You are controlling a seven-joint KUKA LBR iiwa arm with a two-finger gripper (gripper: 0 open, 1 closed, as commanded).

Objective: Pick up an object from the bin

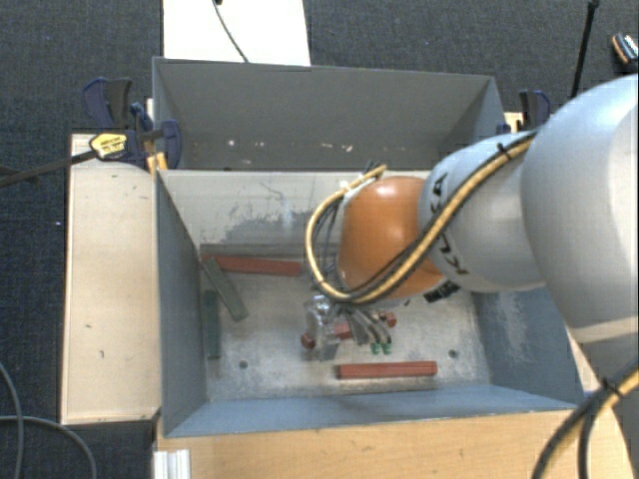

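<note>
Reddish-brown short stiff bar (342, 334) lies mid-floor in the grey metal bin (182, 287) under my end effector (319, 335) (open or closed, can't tell), probably light and rigid, so I'd grip across its narrow width.

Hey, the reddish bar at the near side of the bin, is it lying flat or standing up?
Lying flat: the reddish bar shows its full length along the bin floor, apart from the gripper.

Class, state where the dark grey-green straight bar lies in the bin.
In the camera view, the dark grey-green straight bar lies along the left wall of the bin, beside a slanted grey bar and well left of the tool.
</note>
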